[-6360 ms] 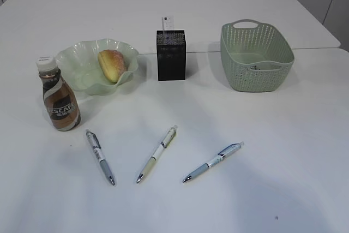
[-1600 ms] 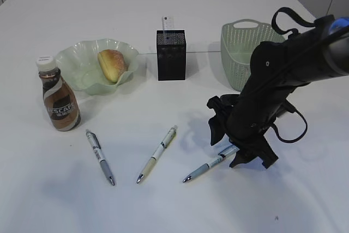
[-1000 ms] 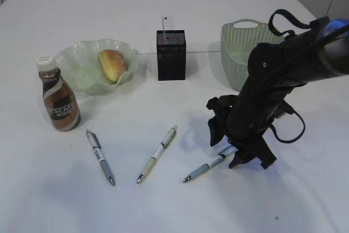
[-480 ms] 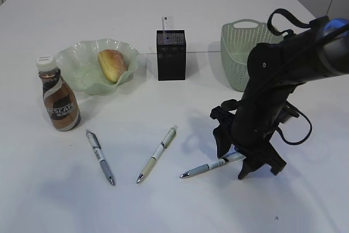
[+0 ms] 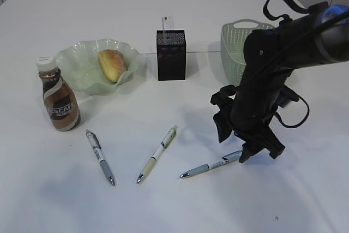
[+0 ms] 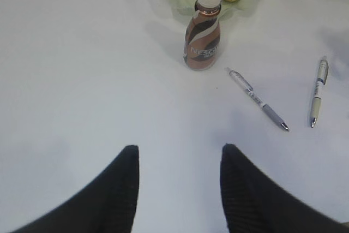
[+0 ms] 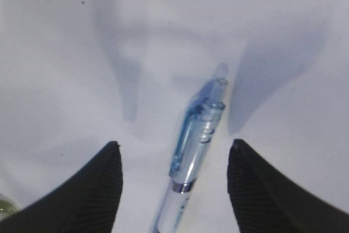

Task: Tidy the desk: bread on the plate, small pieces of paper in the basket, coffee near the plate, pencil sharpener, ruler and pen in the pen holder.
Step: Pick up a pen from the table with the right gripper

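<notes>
Sitting over the clicker end of the blue-and-white plastic pen (image 7: 193, 151), the right gripper (image 7: 174, 184) has its two black jaws wide apart, one on each side, and holds nothing. A moment ago this pen lay more slanted; now it lies flatter on the big white desk (image 5: 163, 211), so the arm seems to have nudged it without picking it up. The right gripper may have lifted a little, but that is hard to tell. The pen is not caught yet. The left gripper (image 6: 180, 189) waits half open and empty. Two more pens lie loose, far from the black mesh pen holder (image 5: 171, 55).
</notes>
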Controlling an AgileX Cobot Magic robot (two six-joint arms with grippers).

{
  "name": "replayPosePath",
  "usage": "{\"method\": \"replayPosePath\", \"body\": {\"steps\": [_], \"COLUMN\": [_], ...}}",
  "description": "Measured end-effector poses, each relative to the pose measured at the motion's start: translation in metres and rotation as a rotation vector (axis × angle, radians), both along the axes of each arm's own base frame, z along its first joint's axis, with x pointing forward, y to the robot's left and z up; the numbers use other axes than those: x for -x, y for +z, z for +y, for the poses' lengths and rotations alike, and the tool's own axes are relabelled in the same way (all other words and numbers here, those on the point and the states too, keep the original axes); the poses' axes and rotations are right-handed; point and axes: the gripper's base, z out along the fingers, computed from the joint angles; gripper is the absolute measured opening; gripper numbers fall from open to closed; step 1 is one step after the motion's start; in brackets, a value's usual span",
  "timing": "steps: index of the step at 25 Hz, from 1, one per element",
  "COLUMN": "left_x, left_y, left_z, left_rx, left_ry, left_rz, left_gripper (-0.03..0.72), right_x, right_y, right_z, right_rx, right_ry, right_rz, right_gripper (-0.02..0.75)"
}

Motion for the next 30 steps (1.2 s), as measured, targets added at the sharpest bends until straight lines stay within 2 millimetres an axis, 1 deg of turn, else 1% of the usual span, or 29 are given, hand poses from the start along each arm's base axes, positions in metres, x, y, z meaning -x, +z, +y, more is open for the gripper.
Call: {"method": "replayPosePath", "body": {"steps": [3, 12, 16, 17, 21, 22, 30], "left_x": [0.0, 0.0, 0.0, 0.0, 0.0, 0.0, -0.001], "left_y": [0.0, 0.0, 0.0, 0.0, 0.0, 0.0, 0.0], "left_z": [0.0, 0.0, 0.0, 0.0, 0.001, 0.002, 0.003], "left_rx": [0.0, 0.0, 0.0, -0.002, -0.015, -0.019, -0.03], "left_ry": [0.0, 0.0, 0.0, 0.001, 0.007, 0.009, 0.014], "left_rz": [0.0, 0.0, 0.0, 0.0, -0.003, -0.004, -0.008], "left_gripper": [0.34, 0.34, 0.34, 0.34, 0.34, 0.34, 0.332], "right_x": [0.003, 0.004, 0.004, 0.004, 0.0, -0.005, -0.004], "right_y": [0.0, 0.0, -0.007, -0.011, -0.015, -0.01, -0.015], "right_z": [-0.001, -0.001, 0.002, 0.003, 0.006, 0.009, 0.01], "right_rx": [0.013, 0.015, -0.01, -0.022, -0.036, -0.049, -0.045], "right_ry": [0.0, -0.003, -0.028, -0.039, -0.046, -0.042, -0.032], "right_rz": [0.039, 0.046, 0.076, 0.092, 0.1, 0.083, 0.14], "right_gripper": [0.482, 0.482, 0.482, 0.482, 0.482, 0.482, 0.482]}}
